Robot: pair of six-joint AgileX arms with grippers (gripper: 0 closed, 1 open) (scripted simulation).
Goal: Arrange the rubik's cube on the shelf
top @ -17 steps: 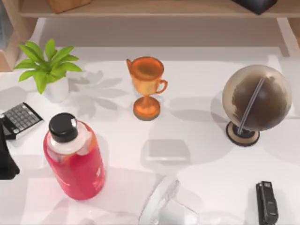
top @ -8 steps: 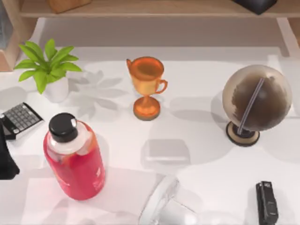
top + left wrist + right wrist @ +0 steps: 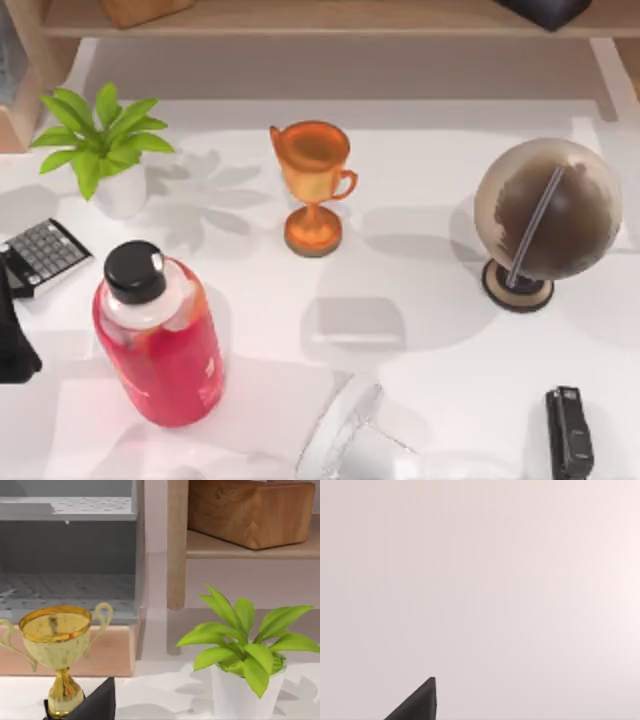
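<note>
On the white table [image 3: 420, 250] in the top view, an orange trophy [image 3: 313, 185] is set mid-table below the far shelf [image 3: 330, 18]; no writing is legible. In the left wrist view, a potted plant [image 3: 245, 650] is seen beneath the shelf.

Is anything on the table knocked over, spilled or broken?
Nothing stands out. The orange trophy, the globe, the potted plant and the red bottle all stand upright on the white table, and nothing is spilled. The calculator and the black stapler lie flat.
</note>
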